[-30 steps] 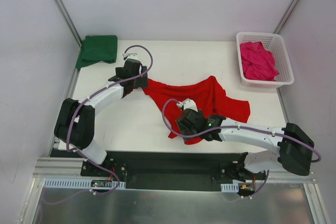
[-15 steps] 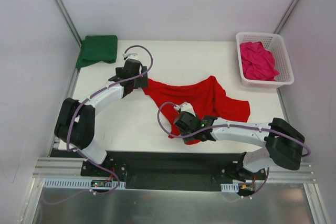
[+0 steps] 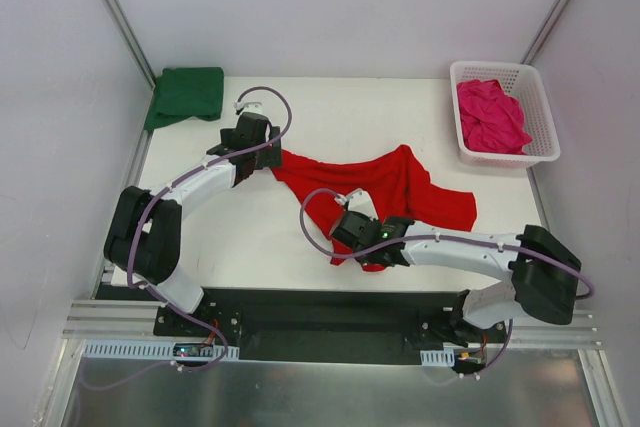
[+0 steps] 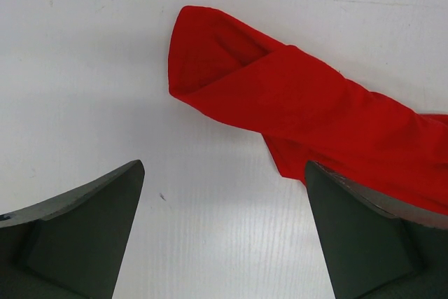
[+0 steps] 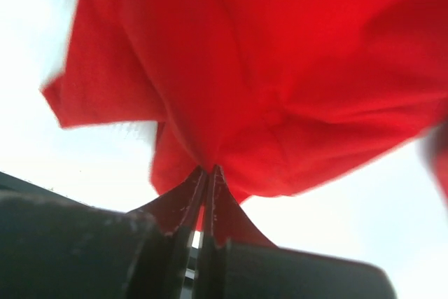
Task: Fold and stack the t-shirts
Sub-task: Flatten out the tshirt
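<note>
While the right gripper [image 5: 208, 170] was pinched shut on a thin fold at the near edge of the red shirt [image 3: 405, 185], the left gripper [image 4: 224, 173] hung wide open over that shirt's left end, apparently not touching it. Red shirt lay crumpled at the middle of the counter [image 3: 250, 227]. Green shirt [image 3: 186, 94] sat folded at far left; pink shirt [image 3: 490, 115] in the basket [image 3: 505, 158], far right. Risk: a pull from the right alone would likely bunch the cloth rather than flatten it. Thin pinch could slip. Left gripper, closing off target, might catch only counter.
</note>
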`<state>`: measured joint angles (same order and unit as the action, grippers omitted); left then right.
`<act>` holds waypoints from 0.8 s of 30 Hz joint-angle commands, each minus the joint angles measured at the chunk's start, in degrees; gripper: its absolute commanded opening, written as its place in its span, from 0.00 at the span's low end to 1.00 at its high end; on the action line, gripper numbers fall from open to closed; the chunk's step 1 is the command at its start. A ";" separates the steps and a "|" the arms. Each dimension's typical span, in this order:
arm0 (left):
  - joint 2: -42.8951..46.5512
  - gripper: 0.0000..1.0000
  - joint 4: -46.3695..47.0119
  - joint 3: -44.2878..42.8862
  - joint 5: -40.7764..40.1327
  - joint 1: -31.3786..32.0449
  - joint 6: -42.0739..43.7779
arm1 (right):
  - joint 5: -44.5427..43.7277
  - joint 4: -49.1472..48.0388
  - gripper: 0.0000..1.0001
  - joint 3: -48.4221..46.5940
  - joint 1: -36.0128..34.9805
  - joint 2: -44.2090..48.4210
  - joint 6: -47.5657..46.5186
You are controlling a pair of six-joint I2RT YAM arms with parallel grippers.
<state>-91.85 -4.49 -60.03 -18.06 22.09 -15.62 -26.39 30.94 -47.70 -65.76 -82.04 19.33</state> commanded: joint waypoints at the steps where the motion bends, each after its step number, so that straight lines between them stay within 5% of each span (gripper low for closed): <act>1: -0.52 0.99 1.24 0.26 -0.39 0.06 0.59 | -9.90 9.57 0.01 -6.69 -0.34 4.52 2.02; 11: -1.31 0.99 1.24 0.09 -0.13 -0.03 0.67 | -19.22 17.67 0.01 -16.72 1.33 -0.12 -1.05; 24: -2.28 0.99 1.24 -0.26 -1.62 0.06 1.82 | -16.41 7.39 0.02 -21.73 11.60 -10.41 -12.56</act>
<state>-93.17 -4.38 -60.03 -18.15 22.09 -15.33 -43.05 42.19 -66.02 -57.08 -90.70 11.68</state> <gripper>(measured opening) 0.993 0.023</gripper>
